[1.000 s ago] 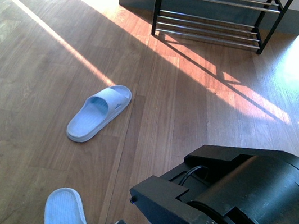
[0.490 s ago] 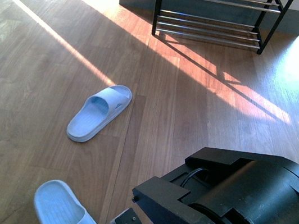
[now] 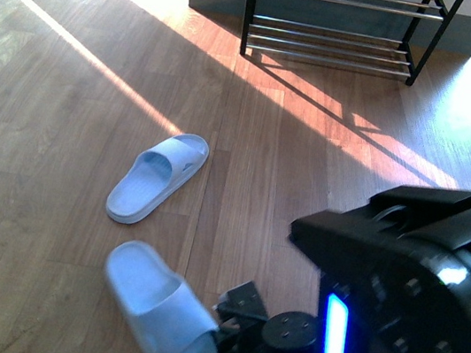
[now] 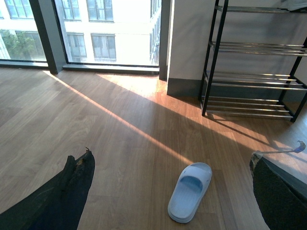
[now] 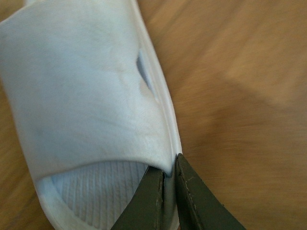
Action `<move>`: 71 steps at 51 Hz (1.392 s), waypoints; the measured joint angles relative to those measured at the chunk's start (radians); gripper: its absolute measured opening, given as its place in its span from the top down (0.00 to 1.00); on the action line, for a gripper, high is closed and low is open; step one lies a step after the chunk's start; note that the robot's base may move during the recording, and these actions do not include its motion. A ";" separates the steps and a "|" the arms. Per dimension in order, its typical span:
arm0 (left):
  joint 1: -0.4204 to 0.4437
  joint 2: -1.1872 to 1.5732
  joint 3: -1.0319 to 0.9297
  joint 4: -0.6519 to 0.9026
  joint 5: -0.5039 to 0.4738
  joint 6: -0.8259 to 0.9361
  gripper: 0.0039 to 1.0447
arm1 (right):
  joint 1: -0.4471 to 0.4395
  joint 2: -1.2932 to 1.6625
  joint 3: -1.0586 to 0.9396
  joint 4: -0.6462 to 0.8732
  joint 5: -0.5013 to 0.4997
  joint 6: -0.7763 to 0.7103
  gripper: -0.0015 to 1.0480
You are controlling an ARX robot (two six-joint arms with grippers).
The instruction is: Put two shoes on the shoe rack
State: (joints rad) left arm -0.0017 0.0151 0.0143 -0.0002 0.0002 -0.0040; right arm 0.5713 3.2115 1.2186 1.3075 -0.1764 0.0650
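Right gripper (image 5: 168, 175), clamped on the strap of a sandal (image 3: 153, 302), has yet to lift it; the rack (image 3: 330, 32) waits at 12 o'clock.

Sun-striped wood floor (image 4: 96, 129), tall dark-framed windows (image 4: 103, 28), grey wall (image 4: 188, 48).

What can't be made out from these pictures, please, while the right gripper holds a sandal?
Shoe rack: upper tiers cut off by the front view's top edge.
Held slide: its gripped end hidden by the right gripper and bottom edge in the front view; both ends cut off in the right wrist view.
Floor: blurred in the right wrist view.
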 joint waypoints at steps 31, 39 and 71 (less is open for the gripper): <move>0.000 0.000 0.000 0.000 0.000 0.000 0.09 | -0.524 -0.264 -0.213 -0.116 0.158 -0.246 0.97; 0.000 0.000 0.000 0.000 0.000 0.000 0.09 | -0.610 -0.264 -0.230 -0.129 0.328 -0.077 0.97; 0.000 0.000 0.000 0.000 0.000 0.000 0.09 | -0.418 -0.465 -0.465 -0.044 0.037 -0.132 0.12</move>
State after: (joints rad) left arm -0.0017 0.0151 0.0143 -0.0002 -0.0002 -0.0040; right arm 0.1528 2.7464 0.7536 1.2636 -0.1394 -0.0669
